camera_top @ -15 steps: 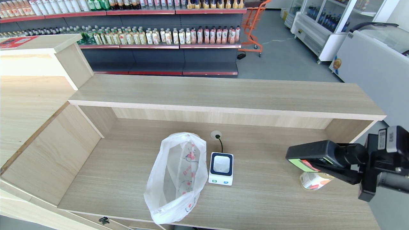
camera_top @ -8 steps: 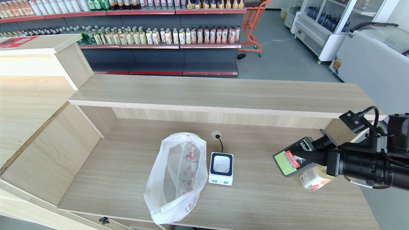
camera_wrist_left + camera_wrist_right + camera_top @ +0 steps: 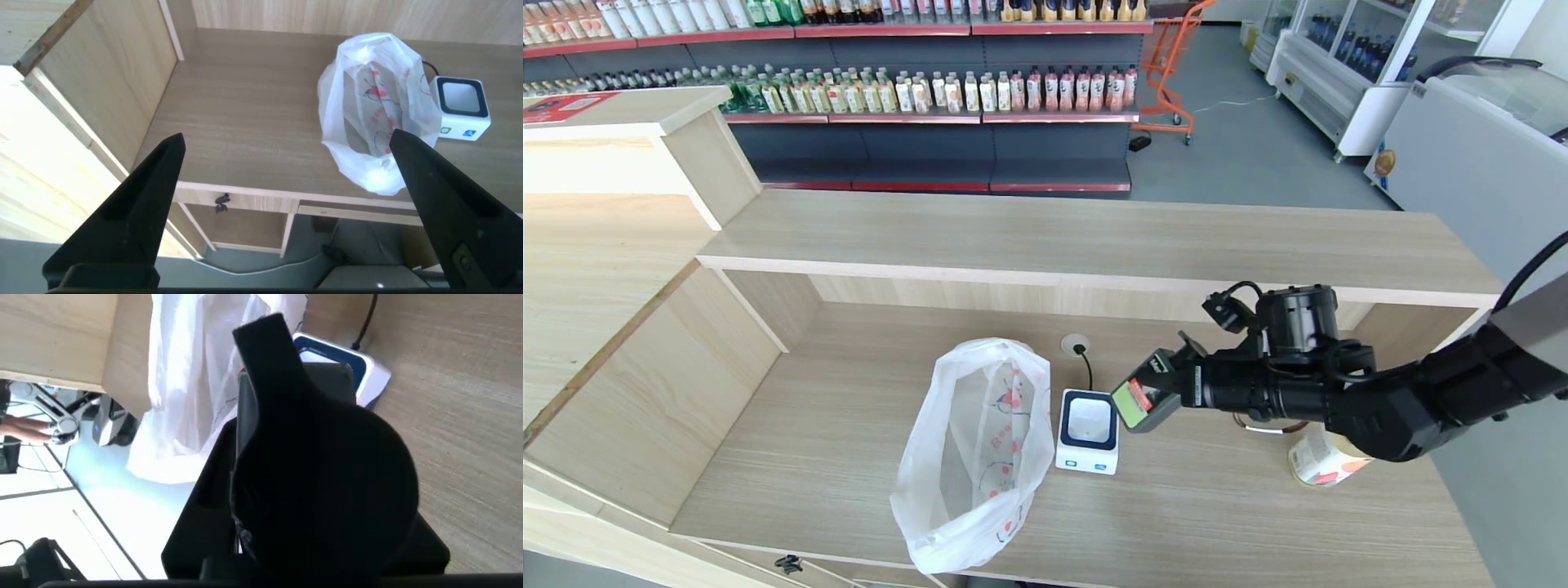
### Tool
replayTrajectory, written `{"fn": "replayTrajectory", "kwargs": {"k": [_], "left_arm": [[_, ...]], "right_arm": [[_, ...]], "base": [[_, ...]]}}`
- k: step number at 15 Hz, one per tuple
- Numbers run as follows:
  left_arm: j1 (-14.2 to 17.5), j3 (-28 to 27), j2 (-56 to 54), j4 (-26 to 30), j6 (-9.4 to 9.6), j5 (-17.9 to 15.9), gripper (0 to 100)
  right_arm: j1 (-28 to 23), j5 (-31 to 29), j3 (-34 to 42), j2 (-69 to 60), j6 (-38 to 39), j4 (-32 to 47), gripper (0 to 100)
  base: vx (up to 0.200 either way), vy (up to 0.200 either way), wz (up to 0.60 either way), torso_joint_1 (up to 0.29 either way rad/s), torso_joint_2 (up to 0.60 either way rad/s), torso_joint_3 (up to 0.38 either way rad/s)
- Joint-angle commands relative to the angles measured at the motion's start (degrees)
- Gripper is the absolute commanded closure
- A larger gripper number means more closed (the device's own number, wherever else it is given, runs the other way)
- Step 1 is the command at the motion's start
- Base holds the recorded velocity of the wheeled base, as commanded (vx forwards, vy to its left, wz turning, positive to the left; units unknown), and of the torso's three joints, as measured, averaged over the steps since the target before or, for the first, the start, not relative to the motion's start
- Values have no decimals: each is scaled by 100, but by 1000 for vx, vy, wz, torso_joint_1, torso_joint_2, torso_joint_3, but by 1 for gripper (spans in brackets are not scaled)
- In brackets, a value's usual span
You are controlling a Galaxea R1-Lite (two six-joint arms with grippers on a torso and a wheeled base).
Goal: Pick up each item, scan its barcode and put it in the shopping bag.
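1. Change: in the last sec the R arm swung in from the counter's right end. The right claw (image 3: pixel 1176 385), clenched on a dark box (image 3: pixel 1137 403) w/ a green-red label, now hangs just beside the barcode scanner (image 3: pixel 1088 426), at its right edge, label tipped twd it.
2. Meaning, I'd say: scan step is on, bagging not yet begun. Box prob. needs a bit more travel over the scanner window.
3. Nearest: left claw (image 3: pixel 290 163) is released, fingers wide apart, above the counter's (image 3: pixel 1217 523) front-left, holding nothing.
4. Shopping bag (image 3: pixel 976 457) slumps just left of the scanner, mouth open. Its slack rim could foul the drop. Contents: can't tell.
5. Printed container (image 3: pixel 1315 467) sits under the R forearm, partly hidden; likely the next item.
6. Scanner cable (image 3: pixel 1086 367) runs back behind it. Beyond: raised ledge (image 3: pixel 1094 237), bottle shelves (image 3: pixel 931 94), orange trolley (image 3: pixel 1172 65).
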State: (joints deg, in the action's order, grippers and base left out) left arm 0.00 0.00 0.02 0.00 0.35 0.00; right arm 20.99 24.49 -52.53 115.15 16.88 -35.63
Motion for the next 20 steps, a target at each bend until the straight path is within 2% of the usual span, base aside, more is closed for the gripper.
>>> {"fn": "replayTrajectory", "kwargs": {"k": [1,5,11,14,17,20], "left_arm": [[0,0,6,0,0,0,0],[0,0,6,0,0,0,0],[0,0,6,0,0,0,0],[0,0,6,0,0,0,0],[0,0,6,0,0,0,0],[0,0,6,0,0,0,0]], "right_arm": [[388,-111,-328,772,-115,4,100],[529,-331,-469,1299,-950,-84,100],[529,-331,-1374,1774,-968,-84,100],[537,-349,-1427,1906,-976,-75,100],[537,-726,-1479,2055,-976,-84,100],[537,-718,-1471,1941,-915,-102,100]], "base": [[0,0,0,0,0,0],[0,0,0,0,0,0],[0,0,0,0,0,0],[0,0,0,0,0,0],[0,0,0,0,0,0],[0,0,0,0,0,0]]}}
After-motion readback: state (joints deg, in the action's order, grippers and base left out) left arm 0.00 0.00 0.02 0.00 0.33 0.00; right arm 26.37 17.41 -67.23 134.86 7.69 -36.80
